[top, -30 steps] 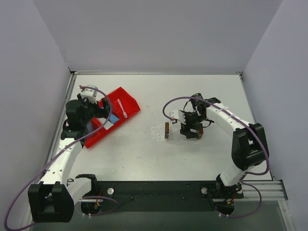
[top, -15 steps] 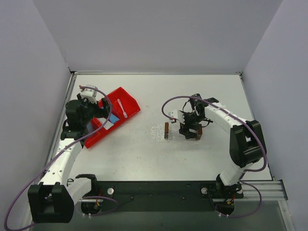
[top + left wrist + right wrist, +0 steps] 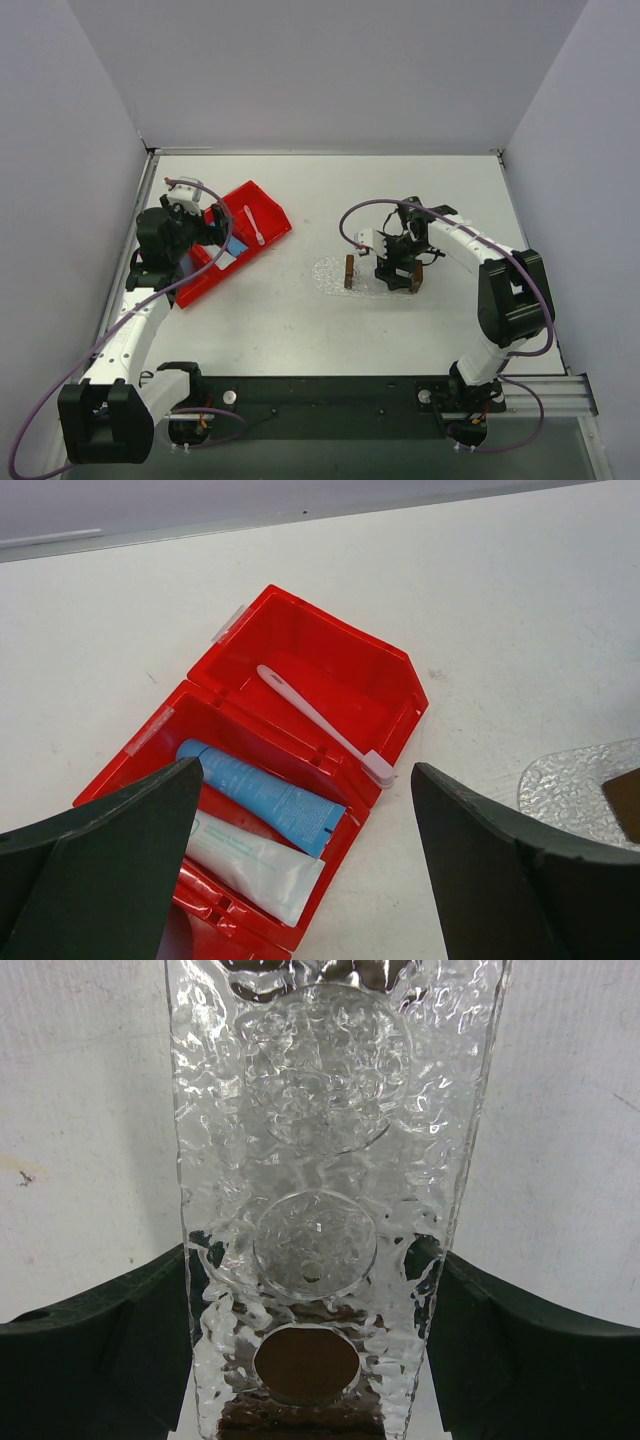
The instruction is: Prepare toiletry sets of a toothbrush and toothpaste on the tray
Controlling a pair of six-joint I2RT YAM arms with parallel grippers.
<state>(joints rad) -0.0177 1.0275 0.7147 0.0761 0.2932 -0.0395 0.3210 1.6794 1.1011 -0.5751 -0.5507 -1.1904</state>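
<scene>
The toothbrush (image 3: pixel 254 224) (image 3: pixel 320 718) lies in the far compartment of the red bin. The bright blue toothpaste tube (image 3: pixel 262 795) (image 3: pixel 222 255) and the whitish tube (image 3: pixel 255 865) lie side by side in the near compartment. My left gripper (image 3: pixel 205 235) (image 3: pixel 308 780) hangs open and empty above the tubes. The clear tray (image 3: pixel 365 278) (image 3: pixel 320 1090), with a brown block at its right end and another set well in from its left end, sits mid-table. My right gripper (image 3: pixel 397 272) (image 3: pixel 315 1260) straddles its right end, with its fingers pressed against both long sides.
The red bin (image 3: pixel 262 200) (image 3: pixel 340 640) lies slantwise at the left. A flat bubbly clear surface forms the tray's left end. Grey walls stand close on three sides.
The right gripper and the tray have shifted a little to the right and toward the near edge. The left arm has not moved.
</scene>
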